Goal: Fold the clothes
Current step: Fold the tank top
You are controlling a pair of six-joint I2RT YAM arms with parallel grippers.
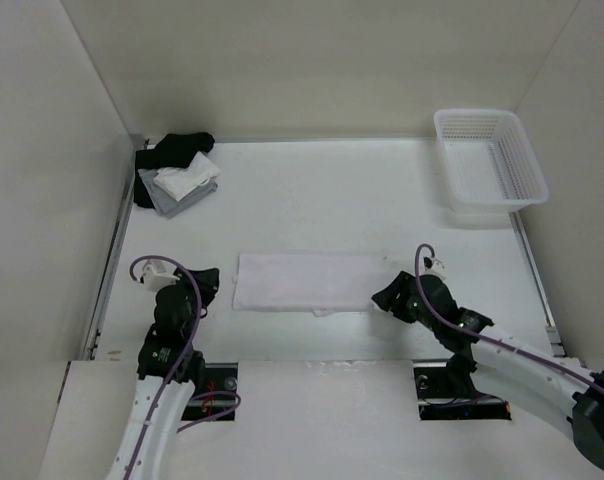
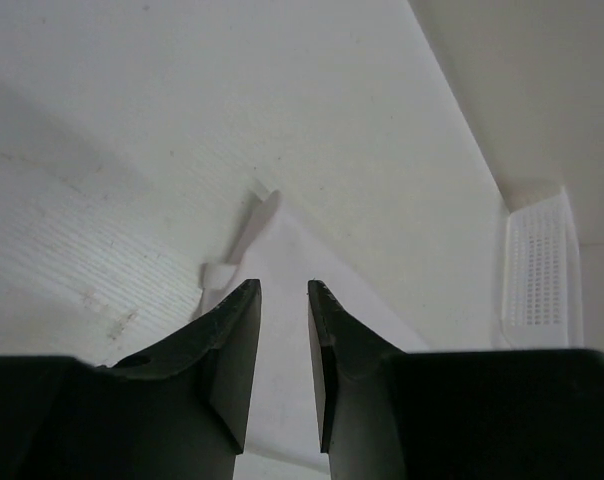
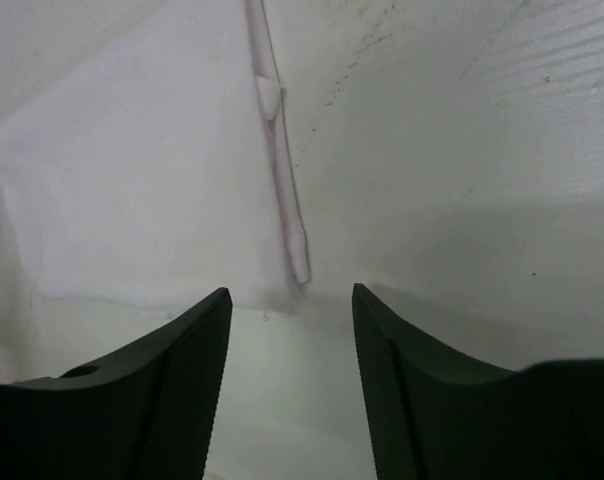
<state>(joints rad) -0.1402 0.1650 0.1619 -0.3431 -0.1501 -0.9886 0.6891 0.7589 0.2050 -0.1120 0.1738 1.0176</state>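
1. From above, the white top [image 1: 307, 282] lies folded into a flat strip in the middle of the surface [image 1: 382, 200], between the left arm [image 1: 172, 320] and right arm [image 1: 432, 305]. A garment pile [image 1: 177, 172] sits far left and a basket [image 1: 489, 160] far right.
2. Left wrist: the left jaws stand slightly parted and hold nothing. An end of the white top [image 2: 282, 255] shows between them.
3. Right wrist: the right jaws stand wide apart and empty over the edge of the white top [image 3: 132, 180].

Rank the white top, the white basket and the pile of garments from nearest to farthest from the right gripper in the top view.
1. white top, mid-table, just left of the right gripper.
2. white basket, far right corner.
3. pile of garments, far left corner.
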